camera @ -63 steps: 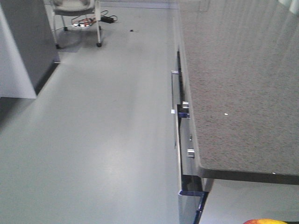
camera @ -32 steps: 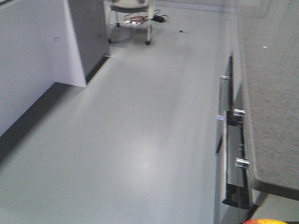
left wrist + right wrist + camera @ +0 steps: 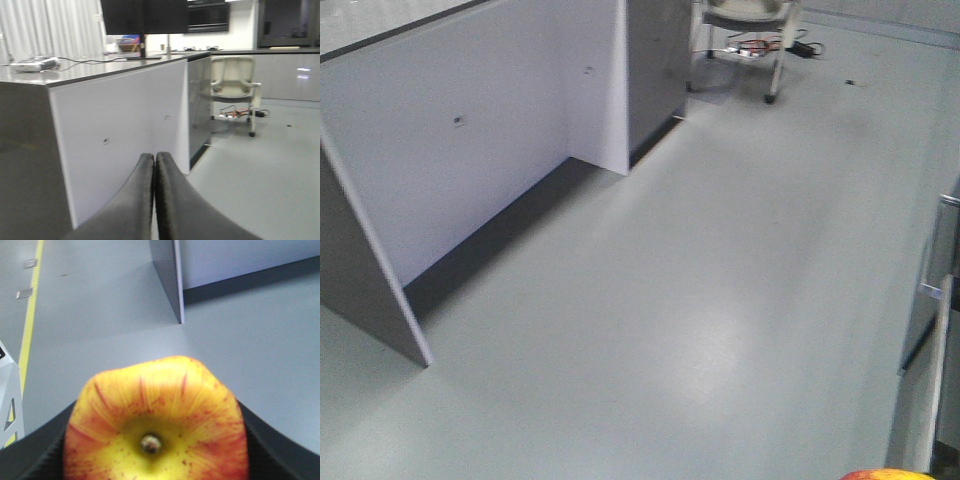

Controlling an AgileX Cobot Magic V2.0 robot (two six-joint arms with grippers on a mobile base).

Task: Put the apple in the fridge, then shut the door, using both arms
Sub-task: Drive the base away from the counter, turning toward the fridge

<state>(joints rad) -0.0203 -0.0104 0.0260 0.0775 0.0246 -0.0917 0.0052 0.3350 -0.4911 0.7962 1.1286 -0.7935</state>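
**Listener:** What is in your right hand?

**Me:** My right hand (image 3: 155,447) is closed around the apple (image 3: 155,410). From the right wrist camera the apple fills the lower half of the view. Its stem dimple faces the lens, yellow around the stem with red streaks fanning outward. My black fingers (image 3: 272,450) press against it from both sides. In the front view only a thin red and yellow sliver of it shows, at the very bottom edge.

**Listener:** And your left hand?

**Me:** My left hand (image 3: 154,162) holds nothing. Its two dark fingers (image 3: 132,205) lie pressed together, touching along their inner edges.

**Listener:** What is around you?

**Me:** A pale grey floor (image 3: 670,300) spreads below both hands. In the front view a kitchen island stands on the left, with a white side panel (image 3: 470,160). The left wrist camera shows its grey worktop (image 3: 100,67), with a dark monitor (image 3: 145,15) standing on it. Past the island is a pale chair on castors (image 3: 231,82), with a tangle of cables (image 3: 240,112) on the floor beneath it. At the right edge of the front view a metal bar handle (image 3: 935,370) runs down a cabinet front that is partly cut off. The right wrist camera shows a yellow line (image 3: 31,315) on the floor at the left.
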